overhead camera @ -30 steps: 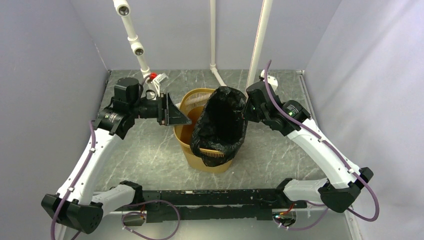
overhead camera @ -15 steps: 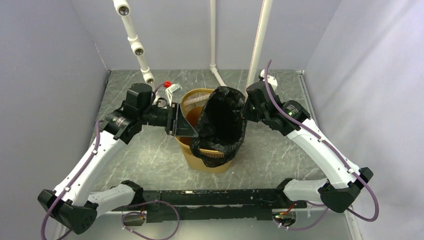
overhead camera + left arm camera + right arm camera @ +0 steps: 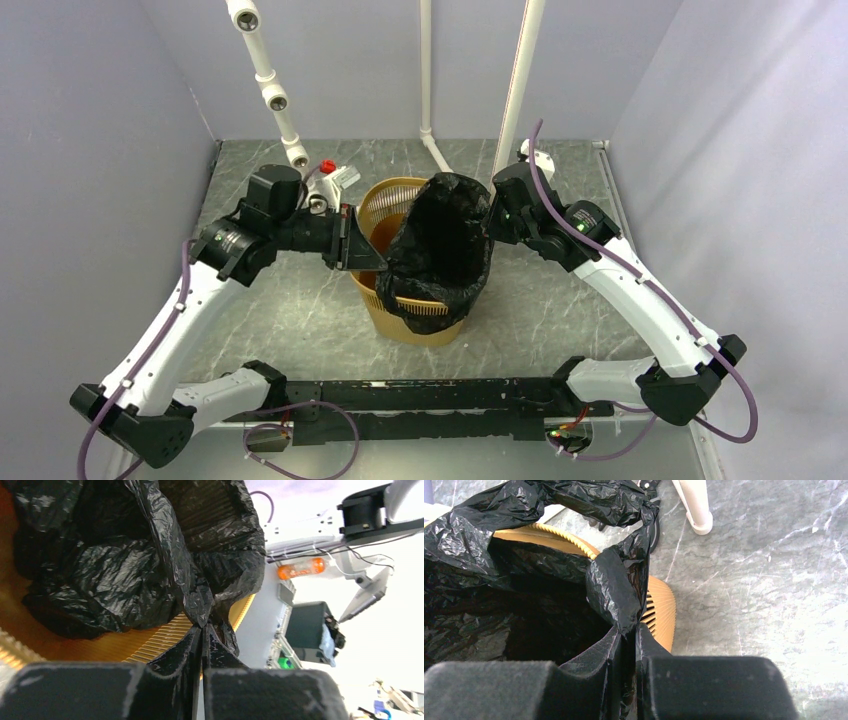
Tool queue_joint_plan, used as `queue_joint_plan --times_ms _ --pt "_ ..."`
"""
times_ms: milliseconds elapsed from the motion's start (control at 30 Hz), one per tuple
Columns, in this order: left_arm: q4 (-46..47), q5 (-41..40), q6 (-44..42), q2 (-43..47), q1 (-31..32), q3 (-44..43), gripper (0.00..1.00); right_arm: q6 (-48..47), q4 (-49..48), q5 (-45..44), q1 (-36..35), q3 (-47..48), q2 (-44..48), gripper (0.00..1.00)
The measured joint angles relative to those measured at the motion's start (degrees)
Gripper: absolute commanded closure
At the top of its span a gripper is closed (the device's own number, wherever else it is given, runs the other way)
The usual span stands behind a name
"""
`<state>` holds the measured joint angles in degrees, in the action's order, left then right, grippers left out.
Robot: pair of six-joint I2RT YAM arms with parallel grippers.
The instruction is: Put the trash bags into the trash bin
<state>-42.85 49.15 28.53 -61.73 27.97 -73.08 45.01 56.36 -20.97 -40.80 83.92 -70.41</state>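
Glossy black bag (image 3: 440, 240) — yellow-orange, slit-patterned bin (image 3: 420, 330).

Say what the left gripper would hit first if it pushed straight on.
The trash bag: the left gripper pinches a fold of it above the trash bin rim. Past that, likely the bag's open hollow; depth is unclear.

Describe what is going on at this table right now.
A robot is fitting a black trash bag into the yellow-orange trash bin. The left tool pinches the bag's left edge and the right tool pinches its right edge, holding the mouth open. The bag hangs partly inside; the bin's far-left rim is bare.
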Motion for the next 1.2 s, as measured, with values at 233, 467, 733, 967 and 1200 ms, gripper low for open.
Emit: queue_joint_plan --times_ms 233,467,733,967,1200 --pt "-7.56 -7.98 -3.13 0.79 0.0 -3.72 0.98 0.0 0.0 0.0 0.0 0.0 0.0 1.0" --pt "-16.22 -14.01 -6.43 2.38 0.0 -5.09 0.98 -0.02 0.02 0.0 0.07 0.0 0.0 1.0" --pt "-21.7 -21.05 -7.17 5.44 0.15 -8.28 0.83 -0.2 -0.11 0.07 0.04 0.0 0.0 1.0" --pt "-24.06 -24.06 -7.82 6.6 0.15 -10.49 0.32 -0.5 -0.09 0.15 0.07 0.0 0.0 1.0" --pt "-19.23 -24.02 -8.09 2.93 0.15 -14.4 0.24 -0.7 -0.11 0.35 0.07 0.0 0.0 1.0"
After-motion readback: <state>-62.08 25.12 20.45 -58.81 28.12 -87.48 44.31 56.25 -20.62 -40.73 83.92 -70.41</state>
